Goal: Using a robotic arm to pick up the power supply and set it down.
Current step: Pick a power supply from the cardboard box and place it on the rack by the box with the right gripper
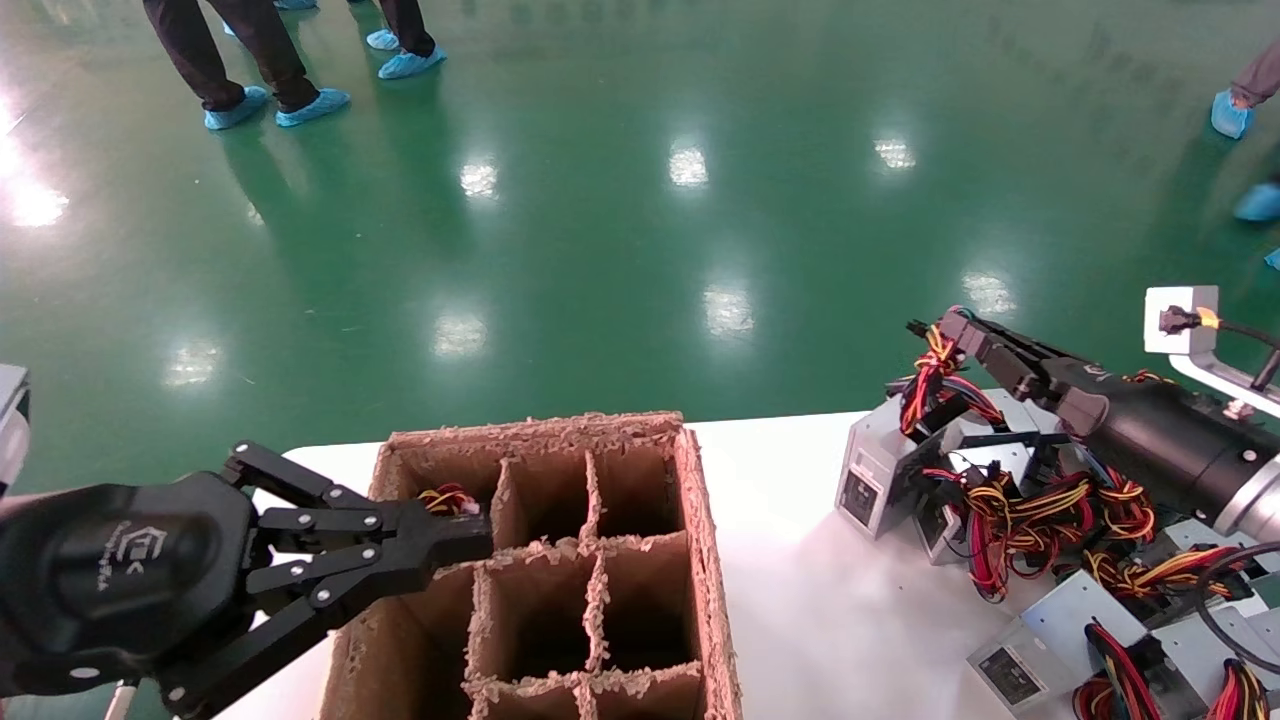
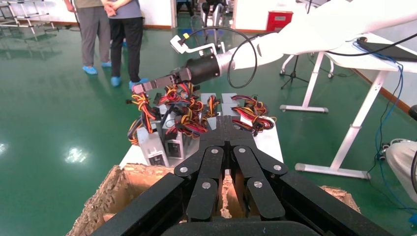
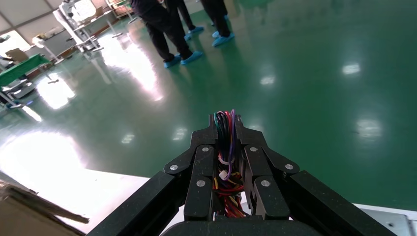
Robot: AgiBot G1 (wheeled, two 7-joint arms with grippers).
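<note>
Nearest us, at the lower left of the head view, our left gripper (image 1: 470, 540) is clenched on nothing, poised over the cardboard box (image 1: 700, 520). At the right, our right gripper (image 1: 945, 335) reaches level over the heaped units, clamped on a wire bundle (image 3: 226, 142) of a power supply (image 1: 880, 455) resting on the white table (image 1: 800, 600). We judge the task underway; next comes letting go of the wire bundle, leaving the power supply on the table.

No text can be read; the left hand (image 1: 470, 545) bears a white logo with tiny illegible lettering.
</note>
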